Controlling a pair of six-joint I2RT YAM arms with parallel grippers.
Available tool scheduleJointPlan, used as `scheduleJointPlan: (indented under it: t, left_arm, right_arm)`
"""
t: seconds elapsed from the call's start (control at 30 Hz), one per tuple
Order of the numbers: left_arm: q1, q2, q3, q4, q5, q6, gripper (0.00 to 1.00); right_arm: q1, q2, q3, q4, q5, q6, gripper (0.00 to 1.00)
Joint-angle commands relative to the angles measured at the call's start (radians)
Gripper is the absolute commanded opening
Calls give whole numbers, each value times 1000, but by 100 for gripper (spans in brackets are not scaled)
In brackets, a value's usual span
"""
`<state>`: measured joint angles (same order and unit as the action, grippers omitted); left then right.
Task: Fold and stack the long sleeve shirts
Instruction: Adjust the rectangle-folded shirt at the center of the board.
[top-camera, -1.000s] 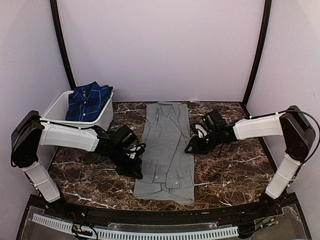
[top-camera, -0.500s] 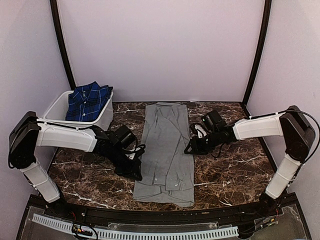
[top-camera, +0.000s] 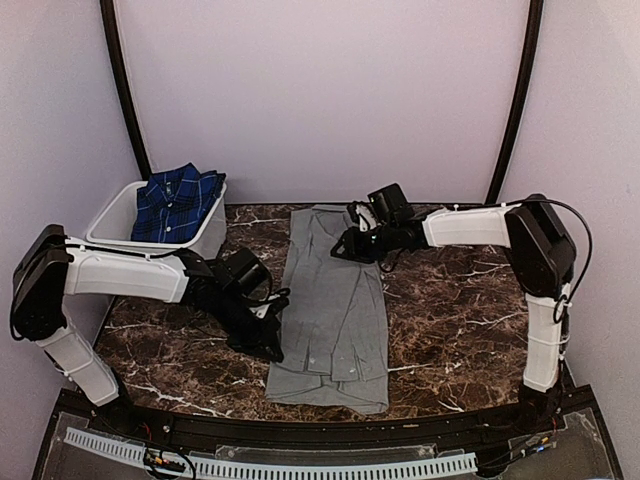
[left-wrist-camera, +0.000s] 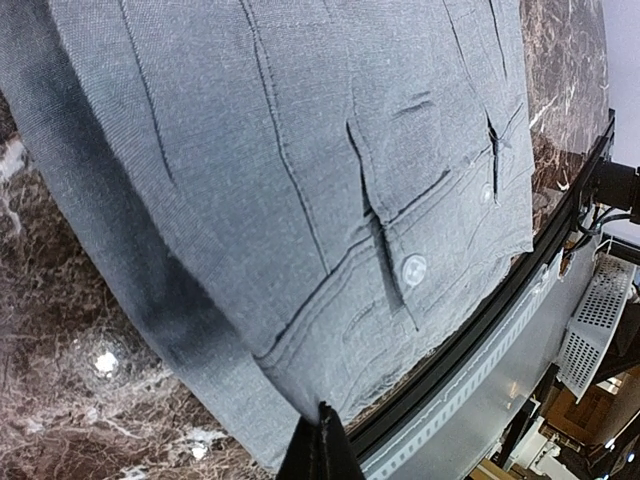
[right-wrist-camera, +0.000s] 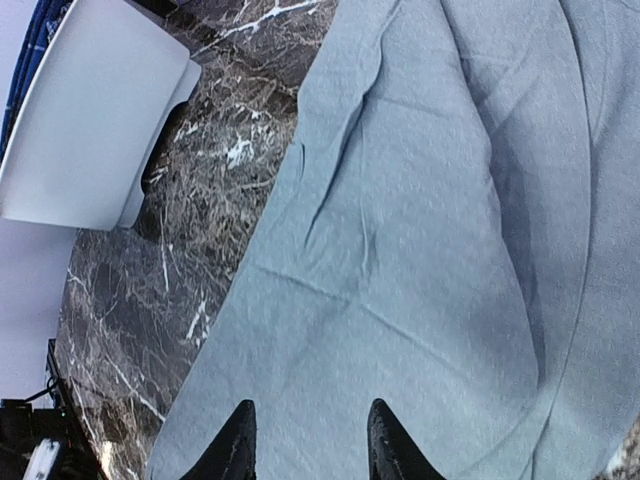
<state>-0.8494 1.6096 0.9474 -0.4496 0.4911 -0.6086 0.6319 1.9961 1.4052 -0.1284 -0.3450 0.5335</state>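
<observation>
Grey shirt (top-camera: 335, 300) lies folded into a long strip down the middle of the marble worktop (top-camera: 460, 320), its collar end toward the far wall. The plaid shirt (top-camera: 178, 200) sits in a white tub (top-camera: 212, 238) at the far left corner. The left tool (top-camera: 276, 348) is at the strip's left edge near the hem, and the right tool (top-camera: 342, 246) is over its far end.

Left wrist: the fingertips (left-wrist-camera: 322, 448) are pressed together at the cloth's edge, near a pale button (left-wrist-camera: 413, 268); whether cloth is caught I cannot tell.

Right wrist: the fingertips (right-wrist-camera: 238, 440) are spread over grey cloth, with nothing between them.
</observation>
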Motion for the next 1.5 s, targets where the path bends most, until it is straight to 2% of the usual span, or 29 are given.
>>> scheduleJointPlan:
  t: [0.0,0.3,0.6,1.07,1.23,1.33,1.47]
  left_arm:
    - [-5,-49,-7,-52,11,22,0]
    - [-5,-40,-36,-23,28,10,0]
    - [-5,-9,-55,0,33,12,0]
    - [-5,37,-72,25,30,6,0]
    - [-5,22,-53,-6,-12,6,13]
    - [-4,4,-38,-21,-28,6,25]
    - [-4,-25,-14,-55,-56,9,31]
  right_arm:
    - [-13,103,124,48,-18,25,35]
    - [-46,278,263,58,-47,64,35]
    - [-100,385,354,63,-85,91,35]
    - [-120,446,426,37,-110,91,35]
    - [-120,396,432,-2,-100,55,35]
    - [-119,350,433,-28,-97,37,36]
    - [-115,275,403,-46,-101,19,36]
